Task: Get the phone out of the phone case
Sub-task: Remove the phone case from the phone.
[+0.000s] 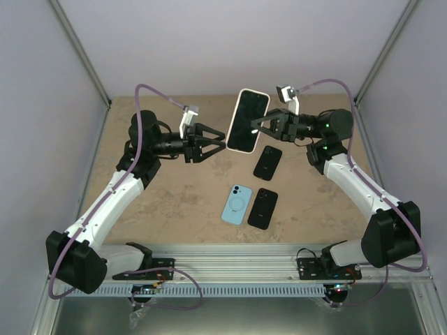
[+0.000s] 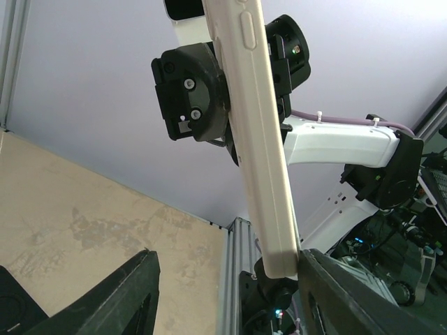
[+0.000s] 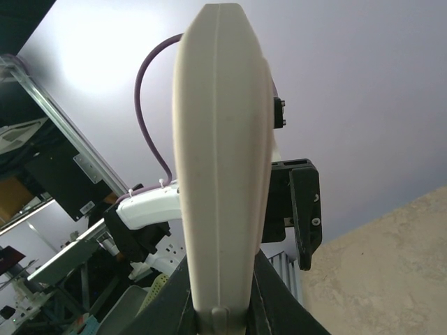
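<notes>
Observer: Plastic, by the look of it. The phone case [image 2: 262, 153] is a matt cream shell with rounded corners and a long raised button on its side. The phone [image 1: 246, 118] sits in it, its dark glossy screen filling the front.

Checker: Where is it?

Observer: In the air over the back of the table [image 1: 174, 188], tilted, well clear of the mottled beige top. The right gripper [image 1: 260, 125] is clamped on its right long edge, with one black finger on the front and one on the back.

Checker: And the left gripper [image 1: 218, 137]?

Observer: Jaws spread, holding nothing. In its wrist view the case's lower end comes down between the two black fingers [image 2: 119, 293], right up against one of them (whether it truly touches, I cannot tell).

Checker: What is hard to see?

Observer: The right wrist view shows only the case's narrow edge with a seam down it, and the fingertips are cut off at the bottom. The left wrist view crops the case's top. I cannot make out whether the phone has lifted from the shell.

Checker: On the table?

Observer: Three flat slabs: a black phone [image 1: 267, 162], a pale blue phone [image 1: 237, 204] with a ring on its back, and a second black phone [image 1: 263, 208] just beside it.
</notes>
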